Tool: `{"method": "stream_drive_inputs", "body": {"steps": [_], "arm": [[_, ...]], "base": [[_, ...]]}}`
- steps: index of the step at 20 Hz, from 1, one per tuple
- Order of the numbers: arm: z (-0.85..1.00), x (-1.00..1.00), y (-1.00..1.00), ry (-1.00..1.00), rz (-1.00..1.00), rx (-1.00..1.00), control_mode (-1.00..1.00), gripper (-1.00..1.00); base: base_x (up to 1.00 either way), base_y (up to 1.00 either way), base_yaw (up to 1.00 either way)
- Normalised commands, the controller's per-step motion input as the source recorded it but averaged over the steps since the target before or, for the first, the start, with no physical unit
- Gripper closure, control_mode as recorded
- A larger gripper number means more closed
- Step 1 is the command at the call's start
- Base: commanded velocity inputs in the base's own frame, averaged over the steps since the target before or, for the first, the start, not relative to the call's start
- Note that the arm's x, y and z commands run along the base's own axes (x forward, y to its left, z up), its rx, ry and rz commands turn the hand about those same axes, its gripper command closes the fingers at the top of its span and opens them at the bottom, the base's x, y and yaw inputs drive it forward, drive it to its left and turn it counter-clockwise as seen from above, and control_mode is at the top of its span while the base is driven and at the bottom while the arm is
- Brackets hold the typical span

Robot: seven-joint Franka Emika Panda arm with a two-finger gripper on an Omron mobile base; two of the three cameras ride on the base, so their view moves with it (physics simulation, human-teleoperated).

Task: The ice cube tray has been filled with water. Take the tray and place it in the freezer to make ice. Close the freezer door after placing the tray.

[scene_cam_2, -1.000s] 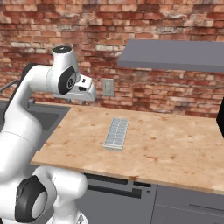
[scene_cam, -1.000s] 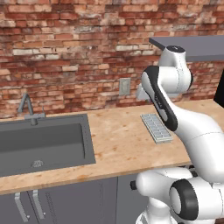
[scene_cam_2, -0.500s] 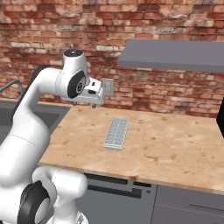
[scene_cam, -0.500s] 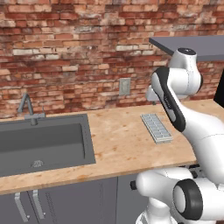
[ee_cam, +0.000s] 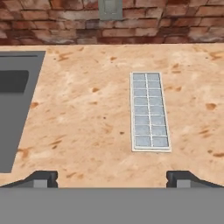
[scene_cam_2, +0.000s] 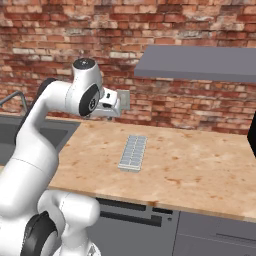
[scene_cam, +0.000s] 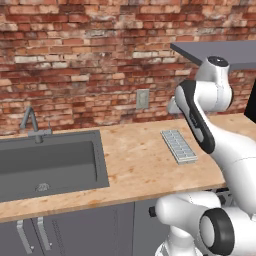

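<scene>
The ice cube tray (scene_cam: 179,146) (scene_cam_2: 133,153) lies flat on the wooden counter (scene_cam_2: 200,170), its long side pointing at the brick wall. Seen from the hand, the ice cube tray (ee_cam: 149,111) sits right of centre with its grid of cells facing up. My gripper (scene_cam_2: 118,104) hangs high above the counter, to the left of the tray and well clear of it. It is open: both fingertips (ee_cam: 43,177) stand far apart with nothing between them. The freezer and its door are out of view.
A grey sink (scene_cam: 50,160) with a faucet (scene_cam: 30,122) is set into the counter's left part. A wall outlet (scene_cam: 142,98) sits on the brick wall behind the tray. A grey shelf (scene_cam_2: 200,62) juts out above the counter's right half.
The jaws have gone from nearly shut to wide open. The arm has swung to the right, bringing the hand closer to the tray. The tray has not moved.
</scene>
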Motion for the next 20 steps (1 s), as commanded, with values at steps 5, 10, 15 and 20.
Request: {"method": "stream_drive_inputs", "body": {"steps": [5, 10, 15, 20], "arm": [[0.0, 0.21, 0.0, -0.2, 0.0, 0.0, -1.0, -1.0], [0.0, 0.1, 0.0, -0.14, 0.0, 0.0, -1.0, -1.0], [-0.06, 0.2, 0.0, -0.11, 0.0, 0.0, -1.0, -1.0], [-0.12, 0.21, -0.09, -0.02, 0.0, 0.0, -1.0, -1.0]], "base": [[0.0, 0.0, 0.0], [0.0, 0.0, 0.0], [0.0, 0.0, 0.0], [0.0, 0.0, 0.0]]}}
